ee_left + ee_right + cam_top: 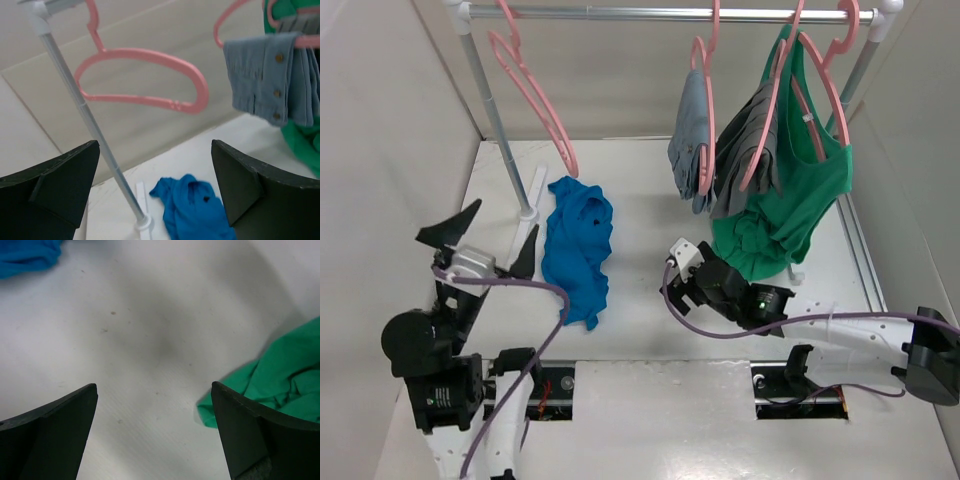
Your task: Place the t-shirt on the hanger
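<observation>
The t-shirt (578, 250) lies crumpled in a long heap on the white table (650, 320), left of centre, touching neither arm. The empty pink hanger (535, 95) hangs by its hook from the silver rail (670, 14) at about 11 o'clock from the shirt, close to the rail's upright post (500, 130); nothing is draped on it.

The left gripper (503, 222) is raised off the table at roughly 9 o'clock from the shirt, its jaws spread wide and holding nothing (its wrist camera looks between the black fingers (55, 180) at the hanger above and the blue cloth below).

The right gripper (154, 387) sits low over bare table at about 3 o'clock from the shirt, jaws likewise wide apart and empty. The hem of the green tank top (790, 200) pools on the table at its 2 o'clock. That top and the grey garments (695, 140) hang on other pink hangers toward the rail's right end.
</observation>
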### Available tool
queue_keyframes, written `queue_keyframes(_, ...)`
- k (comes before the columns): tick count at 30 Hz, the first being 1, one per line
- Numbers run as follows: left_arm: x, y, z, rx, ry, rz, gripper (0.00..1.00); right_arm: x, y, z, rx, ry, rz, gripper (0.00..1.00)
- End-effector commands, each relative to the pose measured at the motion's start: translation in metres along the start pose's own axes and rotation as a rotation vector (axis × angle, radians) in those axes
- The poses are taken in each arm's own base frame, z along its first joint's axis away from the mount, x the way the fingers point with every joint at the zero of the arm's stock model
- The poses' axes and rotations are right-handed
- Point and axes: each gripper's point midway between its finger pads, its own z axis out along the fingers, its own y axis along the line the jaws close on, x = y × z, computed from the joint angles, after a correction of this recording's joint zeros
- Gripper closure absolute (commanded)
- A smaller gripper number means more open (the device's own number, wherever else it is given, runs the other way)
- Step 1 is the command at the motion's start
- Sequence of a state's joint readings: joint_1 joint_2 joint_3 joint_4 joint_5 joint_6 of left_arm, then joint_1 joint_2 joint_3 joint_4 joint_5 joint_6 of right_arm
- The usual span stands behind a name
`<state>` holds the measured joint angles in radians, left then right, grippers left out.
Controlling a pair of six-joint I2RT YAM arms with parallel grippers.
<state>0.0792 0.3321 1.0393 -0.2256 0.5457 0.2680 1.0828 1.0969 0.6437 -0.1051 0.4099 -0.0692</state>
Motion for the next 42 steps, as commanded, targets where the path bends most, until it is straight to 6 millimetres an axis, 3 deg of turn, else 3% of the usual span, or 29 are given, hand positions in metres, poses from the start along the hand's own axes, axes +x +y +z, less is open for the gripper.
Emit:
queue_keyframes(1,-0.051,0.023,0.012,-0.095,-0.146,-0.148,0.09,-0.051,0.014,-0.006,-0.098,-0.121,-0.017,0.0)
queue_keyframes(2,-0.061,0.027,0.012,-0.115,-0.185,-0.166,0.09,-0.062,0.015,-0.009,-0.11,-0.138,-0.012,0.0)
queue_keyframes(6,-0.083,0.039,0.023,-0.139,-0.251,-0.225,0.12,-0.074,0.017,-0.012,-0.136,-0.151,-0.032,0.0)
queue_keyframes(10,-0.102,0.052,0.059,-0.091,-0.212,-0.351,0.18,-0.085,0.016,-0.013,-0.142,-0.172,-0.063,0.0)
queue_keyframes(13,-0.107,0.062,0.082,-0.076,-0.217,-0.394,0.19,-0.085,0.018,-0.009,-0.142,-0.164,-0.066,0.0)
queue_keyframes(16,-0.129,0.073,0.091,-0.082,-0.29,-0.368,0.18,-0.084,0.022,-0.004,-0.153,-0.149,-0.072,0.0)
queue_keyframes(18,-0.131,0.081,0.103,-0.082,-0.292,-0.368,0.15,-0.081,0.026,-0.001,-0.166,-0.136,-0.068,0.0)
queue_keyframes(19,-0.13,0.084,0.109,-0.082,-0.288,-0.37,0.13,-0.082,0.028,0.0,-0.177,-0.136,-0.069,0.0)
queue_keyframes(20,-0.117,0.089,0.122,-0.086,-0.248,-0.378,0.12,-0.079,0.03,0.003,-0.178,-0.125,-0.073,0.0)
queue_keyframes(25,-0.109,0.094,0.144,-0.059,-0.212,-0.38,0.0,-0.084,0.033,0.006,-0.187,-0.126,-0.074,0.0)
queue_keyframes(31,-0.07,0.103,0.174,-0.048,-0.06,-0.383,0.0,-0.078,0.039,0.011,-0.209,-0.108,-0.081,0.0)
queue_keyframes(34,-0.052,0.102,0.184,-0.039,0.0,-0.408,0.0,-0.08,0.041,0.012,-0.218,-0.109,-0.082,0.0)
queue_keyframes(37,-0.054,0.103,0.184,-0.039,-0.008,-0.393,0.0,-0.076,0.042,0.014,-0.22,-0.09,-0.078,0.0)
queue_keyframes(42,-0.03,0.095,0.19,-0.001,0.055,-0.387,0.0,-0.076,0.042,0.014,-0.221,-0.089,-0.069,0.0)
